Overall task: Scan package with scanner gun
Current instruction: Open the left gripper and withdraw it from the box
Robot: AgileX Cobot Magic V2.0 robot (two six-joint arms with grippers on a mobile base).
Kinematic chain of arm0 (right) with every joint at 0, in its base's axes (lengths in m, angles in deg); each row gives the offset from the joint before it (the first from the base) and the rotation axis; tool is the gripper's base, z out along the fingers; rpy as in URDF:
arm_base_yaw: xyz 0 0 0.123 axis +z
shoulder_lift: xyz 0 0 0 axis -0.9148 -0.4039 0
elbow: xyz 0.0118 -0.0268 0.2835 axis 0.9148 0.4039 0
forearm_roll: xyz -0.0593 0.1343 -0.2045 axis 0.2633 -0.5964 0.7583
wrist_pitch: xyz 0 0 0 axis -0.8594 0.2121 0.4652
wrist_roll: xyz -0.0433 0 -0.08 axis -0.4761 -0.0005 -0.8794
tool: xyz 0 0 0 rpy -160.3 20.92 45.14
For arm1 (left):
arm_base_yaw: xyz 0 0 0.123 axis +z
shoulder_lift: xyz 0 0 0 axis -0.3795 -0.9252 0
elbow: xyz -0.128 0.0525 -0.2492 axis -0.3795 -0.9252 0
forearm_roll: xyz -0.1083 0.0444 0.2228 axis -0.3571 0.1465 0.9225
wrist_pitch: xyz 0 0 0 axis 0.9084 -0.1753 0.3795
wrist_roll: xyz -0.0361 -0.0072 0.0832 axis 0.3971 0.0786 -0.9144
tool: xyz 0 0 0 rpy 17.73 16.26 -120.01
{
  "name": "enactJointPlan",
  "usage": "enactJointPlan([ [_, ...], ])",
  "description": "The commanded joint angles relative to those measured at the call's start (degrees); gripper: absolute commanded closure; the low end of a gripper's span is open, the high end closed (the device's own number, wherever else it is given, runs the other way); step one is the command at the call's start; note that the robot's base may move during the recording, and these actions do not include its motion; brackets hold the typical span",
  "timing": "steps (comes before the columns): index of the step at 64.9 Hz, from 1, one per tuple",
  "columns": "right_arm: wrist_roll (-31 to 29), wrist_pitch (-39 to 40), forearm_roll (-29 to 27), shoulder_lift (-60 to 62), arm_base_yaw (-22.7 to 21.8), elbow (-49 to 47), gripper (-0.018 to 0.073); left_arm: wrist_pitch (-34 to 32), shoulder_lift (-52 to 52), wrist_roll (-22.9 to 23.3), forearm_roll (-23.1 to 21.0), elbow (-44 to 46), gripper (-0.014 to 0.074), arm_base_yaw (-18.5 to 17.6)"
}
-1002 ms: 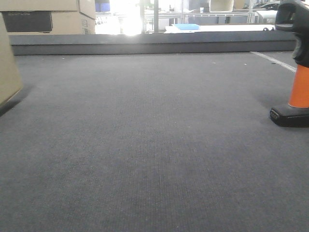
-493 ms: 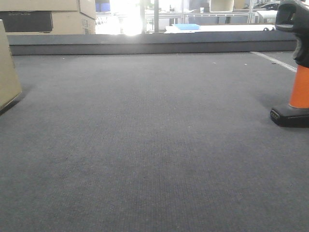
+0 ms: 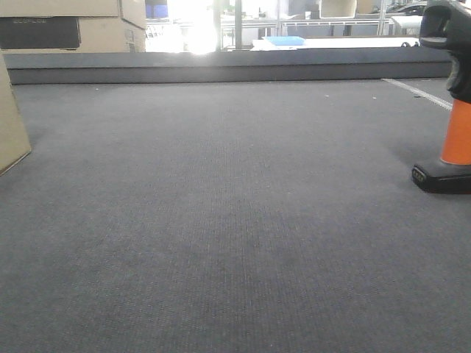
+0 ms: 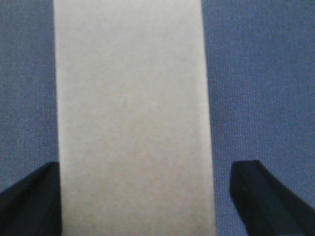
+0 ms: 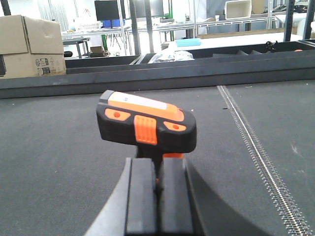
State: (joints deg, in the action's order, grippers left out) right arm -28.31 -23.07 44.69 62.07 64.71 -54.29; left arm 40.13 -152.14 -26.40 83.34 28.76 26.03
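The package [image 3: 11,118] is a plain tan box, cut off by the left edge of the front view. From the left wrist it fills the middle as a tan face [image 4: 133,98] on the grey carpet. My left gripper [image 4: 147,164] is open astride it; the left finger [image 4: 29,201] is at the box's edge and the right finger [image 4: 266,196] stands apart from it. The scanner gun [image 3: 452,95] stands upright at the far right on its black base. My right gripper [image 5: 158,164] is shut just behind the scanner gun [image 5: 146,125], nothing visibly between its pads.
Stacked cardboard boxes with a dark panel [image 3: 66,29] sit at the back left behind a raised dark ledge [image 3: 235,70]. A white stripe [image 3: 419,92] crosses the carpet at the right. Shelving and tables lie beyond.
In the front view the package has shifted slightly left and lower, showing less of itself. The scanner gun has not moved.
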Motion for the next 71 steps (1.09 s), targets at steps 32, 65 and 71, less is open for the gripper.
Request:
enactJointPlan([
  [32,-0.5,2.1,0.5,0.3,0.0,-0.8,0.0721,3.8,6.7,0.6,1.5,6.2,0.0025,-0.1],
  [65,-0.5,-4.6,3.3,2.1,0.0,-5.3,0.0721,-1.1,29.1,3.0,2.8,-5.4,0.0707,-0.1],
  [71,-0.5,-7.5,3.8,4.3,0.0,-5.3,0.0721,-4.2,33.5,3.6,2.7,-10.2,0.0707,-0.1],
])
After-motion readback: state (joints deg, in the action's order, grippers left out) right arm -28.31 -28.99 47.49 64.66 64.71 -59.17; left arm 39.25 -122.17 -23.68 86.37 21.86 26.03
